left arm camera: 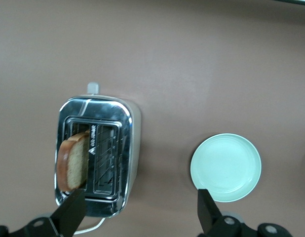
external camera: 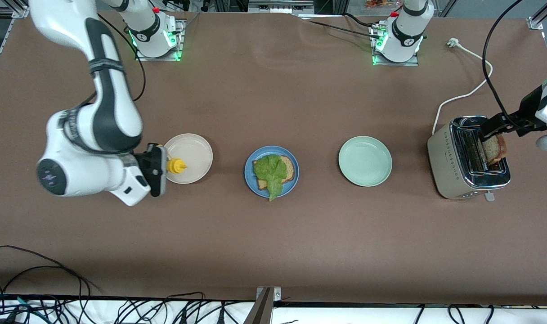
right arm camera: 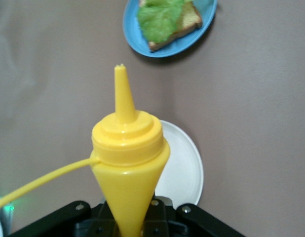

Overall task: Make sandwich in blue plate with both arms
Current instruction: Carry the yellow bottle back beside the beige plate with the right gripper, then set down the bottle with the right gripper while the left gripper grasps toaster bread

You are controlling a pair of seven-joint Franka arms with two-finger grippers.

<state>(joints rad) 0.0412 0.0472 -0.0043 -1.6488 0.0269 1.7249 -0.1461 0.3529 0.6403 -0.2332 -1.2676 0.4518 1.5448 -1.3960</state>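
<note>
The blue plate (external camera: 271, 171) is seen at mid-table, between a beige plate (external camera: 189, 158) and a pale green plate (external camera: 365, 161). One toasted bread slice (external camera: 289, 169) lies on it, topped by a lettuce leaf (external camera: 271, 173); no second slice is on top, so the sandwich is unfinished.

The right end effector (external camera: 159, 170) is clenched on a yellow squeeze bottle (external camera: 177, 166). The bottle is held over the edge of the beige plate, nozzle pointed toward the blue plate. In the right wrist view the bottle (right arm camera: 129, 163) fills the foreground, with the beige plate (right arm camera: 184, 170) under it and the blue plate (right arm camera: 168, 29) well apart from the nozzle tip.

The left end effector (external camera: 491, 135) is held over a silver toaster (external camera: 467, 157) at the left arm's end of the table. Its fingers (left arm camera: 71, 213) are spread wide, released. A second bread slice (external camera: 495, 149) stands upright in a toaster slot, just beside one fingertip; whether it is touched cannot be told. In the left wrist view the slice (left arm camera: 73, 161) is seen near that finger, and the pale green plate (left arm camera: 226, 167) lies beside the toaster (left arm camera: 95, 155), close to the other finger.

A white power cord (external camera: 467, 72) runs from the toaster across the brown table (external camera: 273, 238).
</note>
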